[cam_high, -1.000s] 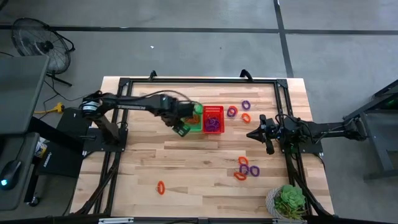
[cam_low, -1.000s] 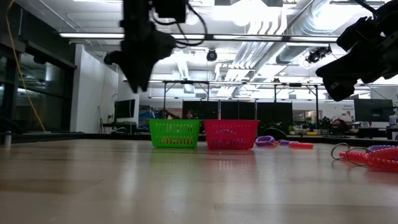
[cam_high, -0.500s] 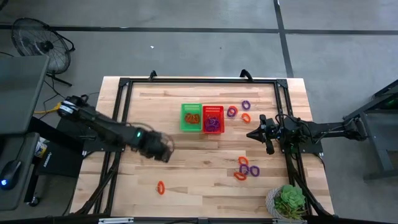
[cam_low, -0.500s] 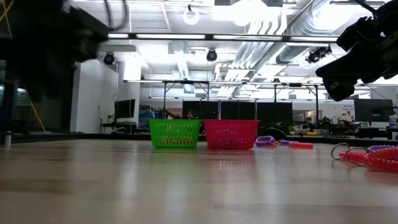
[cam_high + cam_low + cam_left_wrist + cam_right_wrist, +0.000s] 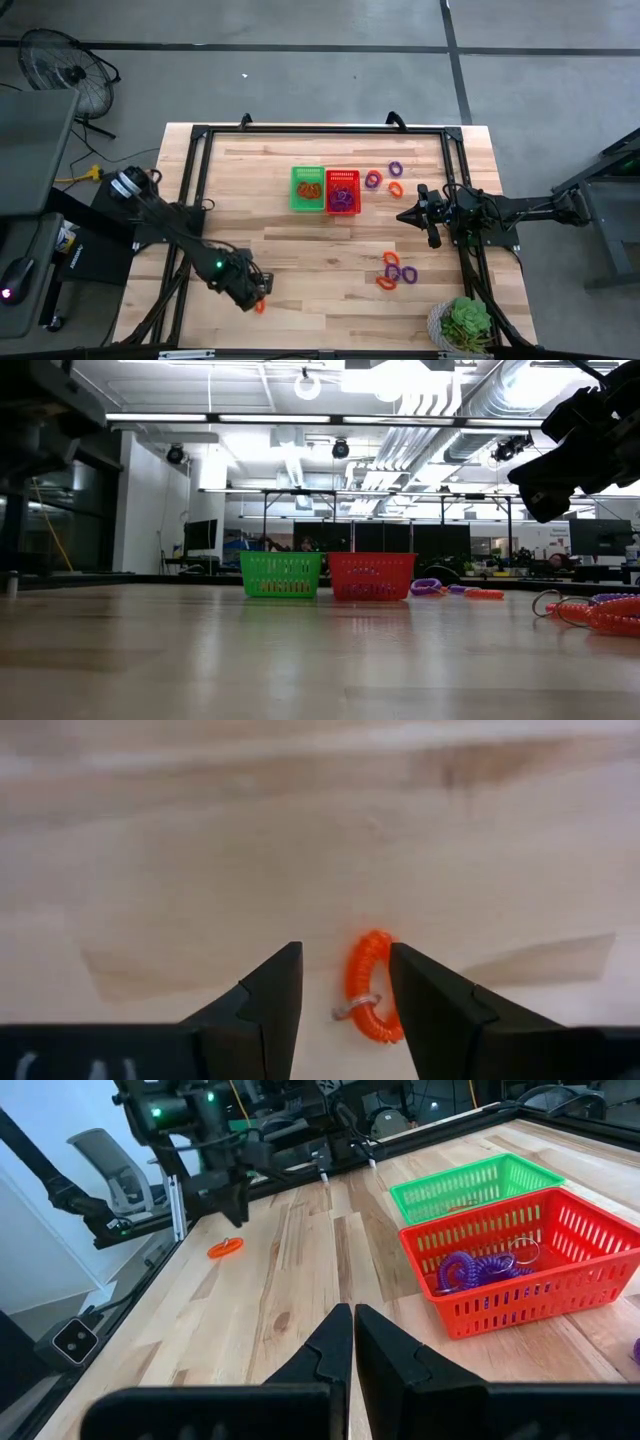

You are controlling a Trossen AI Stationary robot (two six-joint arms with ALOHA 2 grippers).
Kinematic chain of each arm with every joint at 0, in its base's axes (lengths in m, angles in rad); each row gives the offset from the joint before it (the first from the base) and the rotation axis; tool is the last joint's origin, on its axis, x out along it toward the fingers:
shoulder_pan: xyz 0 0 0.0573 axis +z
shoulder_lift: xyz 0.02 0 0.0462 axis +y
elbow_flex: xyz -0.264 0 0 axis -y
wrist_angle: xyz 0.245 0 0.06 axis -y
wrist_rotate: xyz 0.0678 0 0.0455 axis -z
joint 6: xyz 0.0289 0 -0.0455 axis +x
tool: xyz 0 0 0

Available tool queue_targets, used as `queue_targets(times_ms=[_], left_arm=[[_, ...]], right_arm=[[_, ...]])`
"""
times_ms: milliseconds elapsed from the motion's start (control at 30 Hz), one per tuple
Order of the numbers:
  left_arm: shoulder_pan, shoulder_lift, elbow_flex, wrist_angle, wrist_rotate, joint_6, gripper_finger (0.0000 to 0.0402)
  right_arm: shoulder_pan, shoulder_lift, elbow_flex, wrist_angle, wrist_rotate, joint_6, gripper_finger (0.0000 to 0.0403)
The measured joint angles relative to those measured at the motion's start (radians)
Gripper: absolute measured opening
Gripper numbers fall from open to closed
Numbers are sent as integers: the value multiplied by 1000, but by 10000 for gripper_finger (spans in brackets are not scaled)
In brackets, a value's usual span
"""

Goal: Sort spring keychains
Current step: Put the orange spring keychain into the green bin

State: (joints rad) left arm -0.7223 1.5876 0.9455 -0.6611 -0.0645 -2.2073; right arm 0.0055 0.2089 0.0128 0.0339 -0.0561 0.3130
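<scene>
Left gripper (image 5: 342, 982) hangs open over a lone orange keychain (image 5: 368, 988) on the table (image 5: 300, 250), holding nothing; the loop lies between its fingers, well on the near-left side of the red basket (image 5: 342, 190). Loose keychains (image 5: 396, 270) cluster near-right of that basket, more (image 5: 385, 178) just right of it. Purple ones sit inside it; green basket (image 5: 307, 187) touches its left side. Right gripper (image 5: 404, 215) is shut, empty, right of the basket.
</scene>
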Motion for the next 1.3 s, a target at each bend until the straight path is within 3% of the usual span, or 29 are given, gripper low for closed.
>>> queue_targets(times_ms=[167,567,933,1300], left_arm=[[1,65,3,90,29,-14,149],[2,136,38,89,139,-16,149],[2,143,38,84,160,-15,147],[2,144,36,72,166,3,58]], right_arm=[[0,0,0,0,0,0,12],[0,0,0,0,0,0,12],[0,0,0,0,0,0,12],[0,0,0,0,0,0,12]])
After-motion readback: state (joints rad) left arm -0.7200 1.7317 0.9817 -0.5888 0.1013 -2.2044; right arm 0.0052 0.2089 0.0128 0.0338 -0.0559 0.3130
